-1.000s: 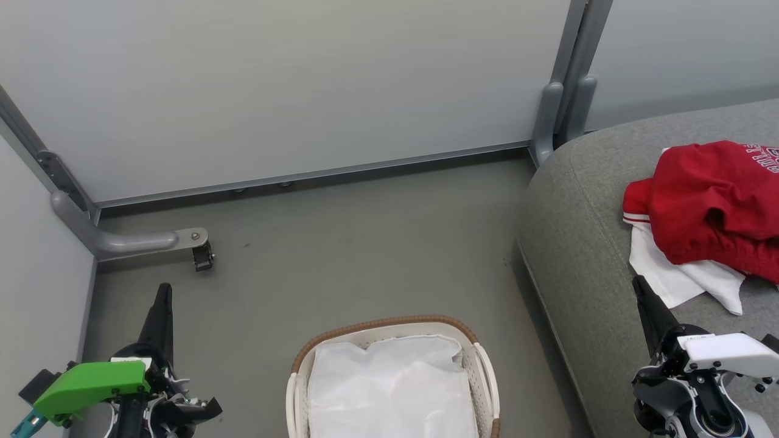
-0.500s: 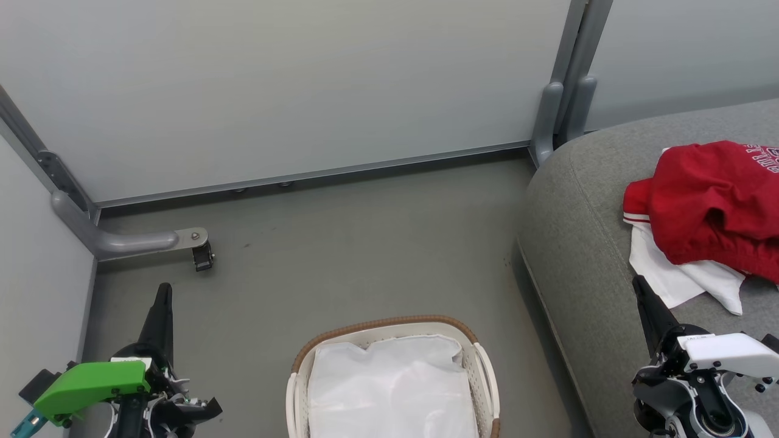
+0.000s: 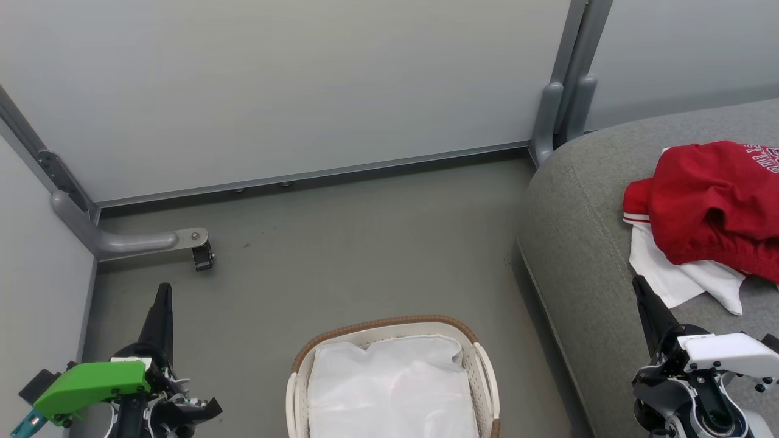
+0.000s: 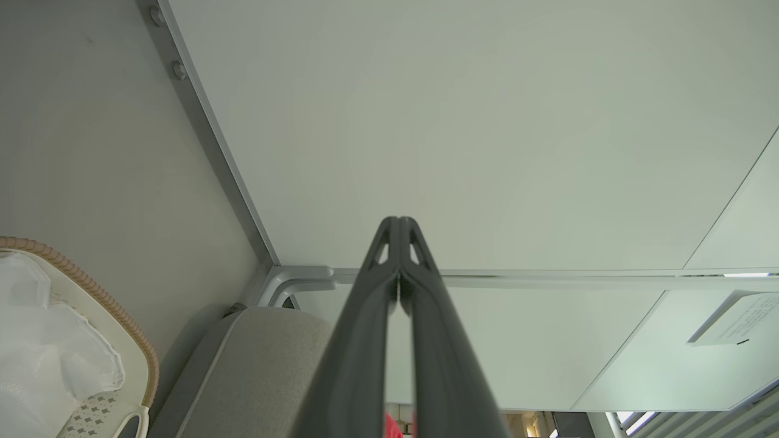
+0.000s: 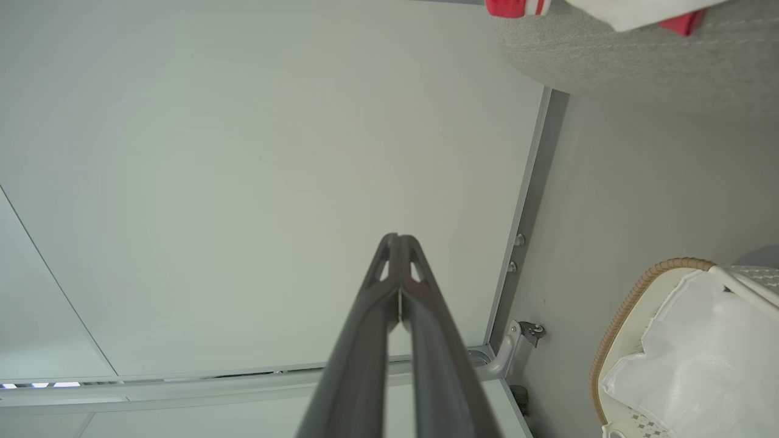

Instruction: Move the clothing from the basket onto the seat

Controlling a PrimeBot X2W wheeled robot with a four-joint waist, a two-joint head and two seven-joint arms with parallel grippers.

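step: seems finished, clothes (image 3: pixel 712 201) lie on right seat (image 3: pixel 578 255), near basket (image 3: pixel 389 320) holds only liner (image 3: pixel 389 389) | jaws: both pairs closed, empty | next: probably rest

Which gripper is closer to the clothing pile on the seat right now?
Right. The right gripper, shut, sits just below the clothing in the head view, over the seat; the left gripper, also shut, is far off, beyond the basket.
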